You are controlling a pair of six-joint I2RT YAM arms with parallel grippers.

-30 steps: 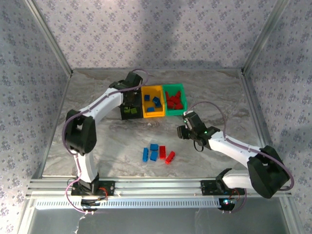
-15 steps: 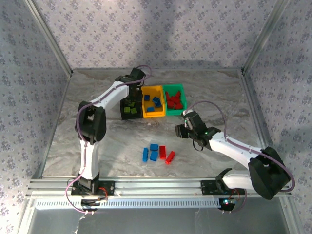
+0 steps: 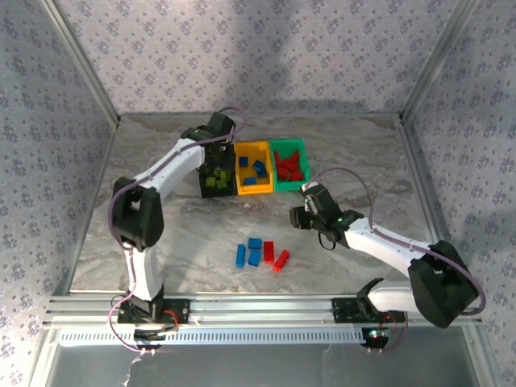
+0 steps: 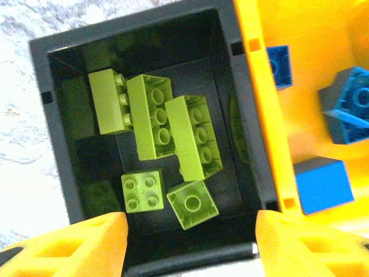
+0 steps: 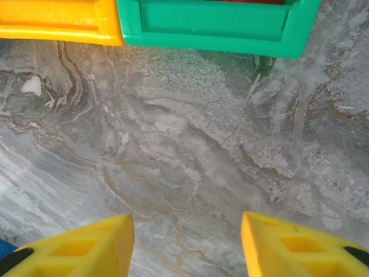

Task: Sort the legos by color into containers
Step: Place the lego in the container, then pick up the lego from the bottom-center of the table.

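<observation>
Left wrist: left pincer spread, seemingly empty, above black bin; right pincer spread.

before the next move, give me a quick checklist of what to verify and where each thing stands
1. left gripper released: ok, fingers apart above the black bin, nothing between them.
2. lime bricks inside the black bin: ok, five on its floor.
3. right gripper free: ok, open and empty over bare table by the green bin.
4. colours unmixed: ok, blue in the orange-yellow bin, red in the green one.
5. sorting finished: not ok, three blue bricks and two red bricks lie loose.
</observation>
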